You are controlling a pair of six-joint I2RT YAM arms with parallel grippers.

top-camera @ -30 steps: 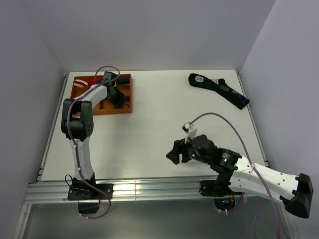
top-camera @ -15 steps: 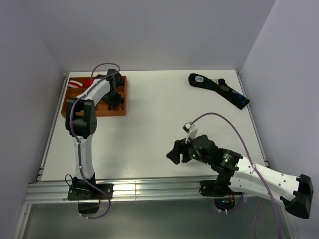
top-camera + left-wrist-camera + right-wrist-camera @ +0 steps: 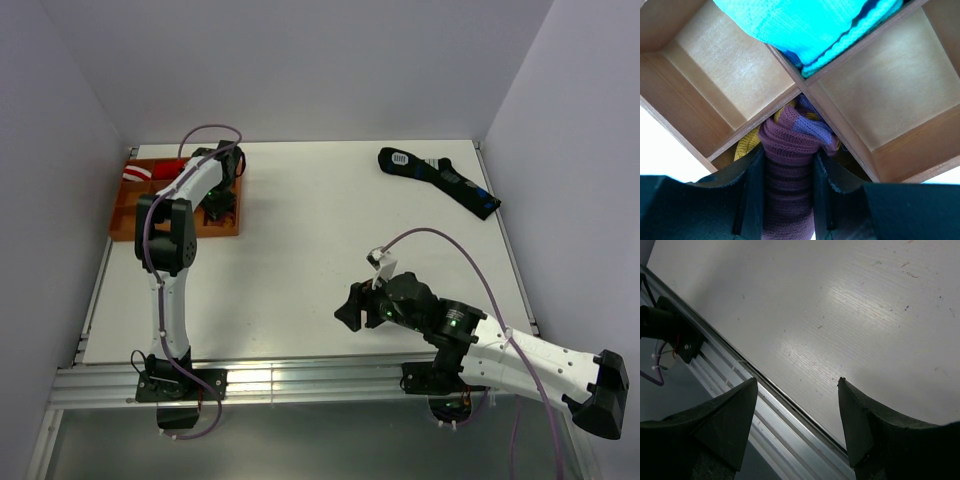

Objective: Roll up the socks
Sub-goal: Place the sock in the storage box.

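The rolled maroon sock [image 3: 790, 132], its purple cuff showing at the top, stands in a corner compartment of the wooden tray [image 3: 850, 142]. My left gripper [image 3: 788, 154] is shut on the roll, one black finger pressed against each side. From above, this gripper [image 3: 222, 203] is over the tray's right end [image 3: 228, 228] at the far left, and the arm hides the sock. My right gripper [image 3: 348, 305] hovers open near the table's front edge with nothing between its fingers [image 3: 735, 410].
A teal rolled bundle [image 3: 805, 25] fills the compartment behind the sock, and a red and white bundle [image 3: 150, 172] lies at the tray's back. A long black sock [image 3: 440, 180] lies at the far right. An aluminium rail [image 3: 740, 380] runs along the table's front edge.
The tray has slid left towards the wall, together with my left gripper and the sock in it. The right arm has not moved.
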